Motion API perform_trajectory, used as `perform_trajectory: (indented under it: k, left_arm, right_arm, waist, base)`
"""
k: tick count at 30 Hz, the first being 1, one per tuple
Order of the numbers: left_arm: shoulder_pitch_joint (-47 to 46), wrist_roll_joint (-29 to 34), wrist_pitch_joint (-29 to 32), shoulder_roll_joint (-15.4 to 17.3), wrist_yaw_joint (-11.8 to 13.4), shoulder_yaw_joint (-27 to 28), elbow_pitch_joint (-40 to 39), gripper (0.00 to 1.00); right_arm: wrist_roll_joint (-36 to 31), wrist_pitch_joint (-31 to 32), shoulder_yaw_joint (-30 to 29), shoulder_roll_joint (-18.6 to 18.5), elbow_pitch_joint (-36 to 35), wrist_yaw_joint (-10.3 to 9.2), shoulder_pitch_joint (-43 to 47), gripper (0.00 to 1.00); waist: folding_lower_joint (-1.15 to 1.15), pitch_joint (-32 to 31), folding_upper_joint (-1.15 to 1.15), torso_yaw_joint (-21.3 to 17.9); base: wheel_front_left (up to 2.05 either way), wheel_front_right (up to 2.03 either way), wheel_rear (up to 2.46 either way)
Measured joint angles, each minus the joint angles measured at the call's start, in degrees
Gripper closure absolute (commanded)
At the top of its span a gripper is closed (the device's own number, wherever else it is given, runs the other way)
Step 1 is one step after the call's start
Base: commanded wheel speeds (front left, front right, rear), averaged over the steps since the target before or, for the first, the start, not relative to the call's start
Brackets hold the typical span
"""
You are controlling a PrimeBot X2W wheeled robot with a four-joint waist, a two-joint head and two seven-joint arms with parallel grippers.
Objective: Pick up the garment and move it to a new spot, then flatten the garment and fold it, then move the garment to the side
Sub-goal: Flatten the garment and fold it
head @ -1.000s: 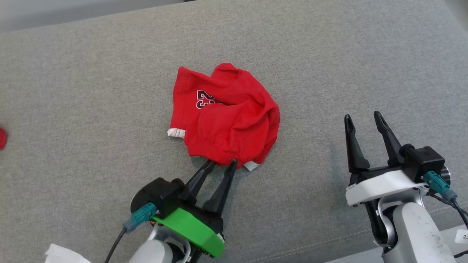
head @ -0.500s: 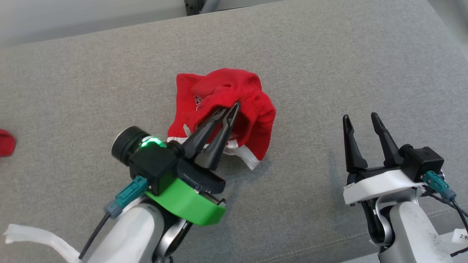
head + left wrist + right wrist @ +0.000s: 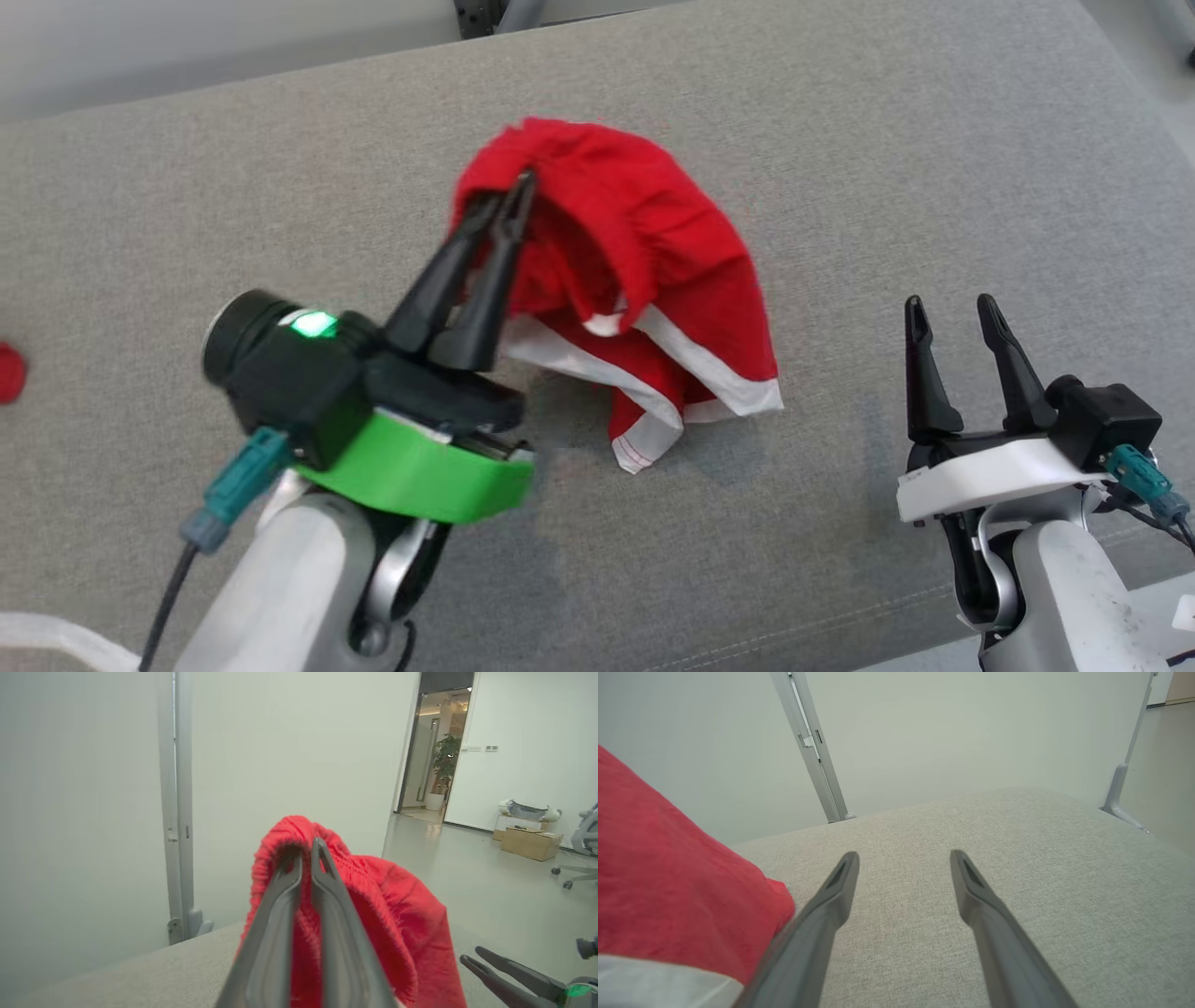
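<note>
Now: left gripper [image 3: 509,191] lifted off the grey cushion [image 3: 934,140], fingers angled up and rightward, pinched tight on the gathered edge of the red garment [image 3: 672,280]. The cloth drapes down to the right of the fingertips, and I cannot tell whether its white-trimmed hem [image 3: 644,448] is touching the cushion. Right gripper [image 3: 952,308] sits right of the cloth and apart from it, jaws wide and empty, low over the cushion. Beyond the left fingertips is a pale wall [image 3: 93,812]; further right, an open doorway [image 3: 437,742], a potted plant [image 3: 446,758] and a cardboard box [image 3: 531,842].
</note>
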Motion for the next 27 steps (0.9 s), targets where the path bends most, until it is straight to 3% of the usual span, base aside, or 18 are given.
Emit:
perform_trajectory:
  k: [6,13,17,19,27]
  left_arm:
    - [9.6,-4.98,-2.93,3.54,3.66,8.47,6.95,1.0]
    - [13.95,-9.81,-7.25,3.43,3.87,12.91,17.13,1.0]
    - [13.98,-11.23,-9.05,2.96,2.67,13.73,21.57,1.0]
    - [13.88,-11.23,-9.45,2.81,2.52,13.73,22.29,0.0]
    - [13.62,-8.2,-12.17,3.18,3.69,14.92,25.74,0.0]
  right_arm:
    - [-0.98,0.21,0.14,0.03,-0.79,0.0,-0.96,0.0]
    - [-1.82,1.27,0.07,0.05,-1.42,0.0,-1.88,0.0]
    - [-2.22,1.87,-0.03,0.05,-1.76,0.0,-2.08,0.0]
    - [-2.38,1.89,-0.03,0.04,-1.78,0.0,-2.08,0.0]
    - [-3.2,2.35,-0.36,0.04,-1.98,0.0,-1.99,0.0]
  waist:
    - [0.0,2.03,0.0,2.84]
    - [0.0,4.07,0.0,5.54]
    - [0.0,4.88,0.0,6.65]
    - [0.0,4.97,0.0,6.84]
    - [0.0,3.18,0.0,6.98]
  base:
    - [0.0,0.0,0.0]
    - [0.0,0.0,0.0]
    - [0.0,0.0,0.0]
    - [0.0,0.0,0.0]
    - [0.0,0.0,0.0]
